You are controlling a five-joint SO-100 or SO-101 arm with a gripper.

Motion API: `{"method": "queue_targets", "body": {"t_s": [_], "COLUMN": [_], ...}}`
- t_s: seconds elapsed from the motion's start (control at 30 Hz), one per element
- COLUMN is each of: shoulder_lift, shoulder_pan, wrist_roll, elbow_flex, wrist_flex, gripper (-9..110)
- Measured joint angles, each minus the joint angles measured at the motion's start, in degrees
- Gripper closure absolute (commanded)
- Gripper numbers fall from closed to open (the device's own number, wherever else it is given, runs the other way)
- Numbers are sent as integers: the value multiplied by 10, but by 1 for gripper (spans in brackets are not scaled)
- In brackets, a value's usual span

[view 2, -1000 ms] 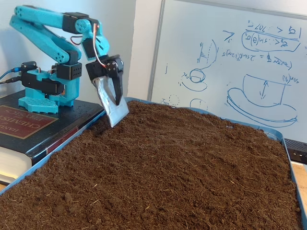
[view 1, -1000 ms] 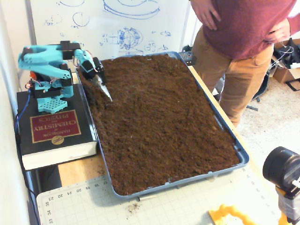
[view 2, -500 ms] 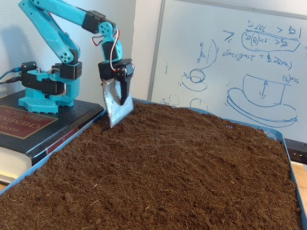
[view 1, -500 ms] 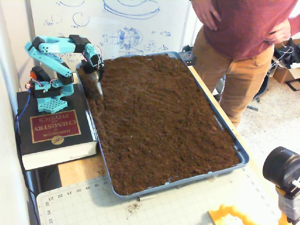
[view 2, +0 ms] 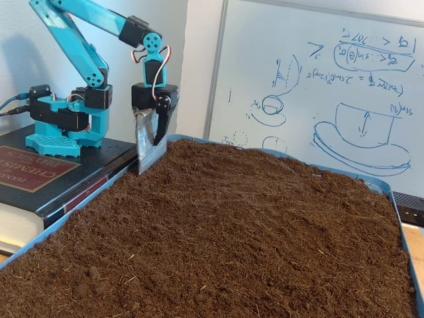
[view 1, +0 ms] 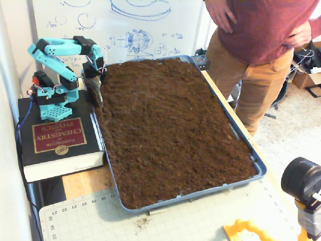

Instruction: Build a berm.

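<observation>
Berm: no distinct raised ridge can be made out in either fixed view; loose dark-brown soil (view 1: 170, 125) fills a shallow blue tray (view 1: 258, 165) nearly to its rim, its surface crumbly and only gently uneven, heaped slightly higher toward the far end by the whiteboard (view 2: 318, 79). In the low fixed view the soil (view 2: 218, 245) spans almost the whole foreground, with the tray rim (view 2: 73, 215) showing along the left side.

Arm: a turquoise robot arm (view 1: 55, 55) stands on a thick dark book (view 1: 57, 140) lying on the tabletop (view 1: 85, 183) just beside the tray's left edge. Its forearm folds downward so that the pincer (view 1: 95, 93) points into the soil at the tray's far left corner.

Pincer: a flat grey metal blade (view 2: 147, 142) hangs nearly upright, with a black finger (view 2: 162, 119) lying close against its right side; the lower edge of the blade meets the soil surface next to the tray rim. The pincer (view 2: 151, 142) looks pressed together, with nothing visibly pinched.

Surroundings: a green cutting mat (view 1: 150, 221) lies in front of the tray; a person (view 1: 261, 45) in a red top and tan trousers stands at the tray's right side.
</observation>
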Motion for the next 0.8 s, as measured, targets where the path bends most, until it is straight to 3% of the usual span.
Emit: {"method": "queue_targets", "body": {"t_s": [0.8], "shoulder_lift": [-311], "shoulder_pan": [0], "wrist_roll": [0], "elbow_flex": [-175], "wrist_flex": [-72], "gripper": [101]}}
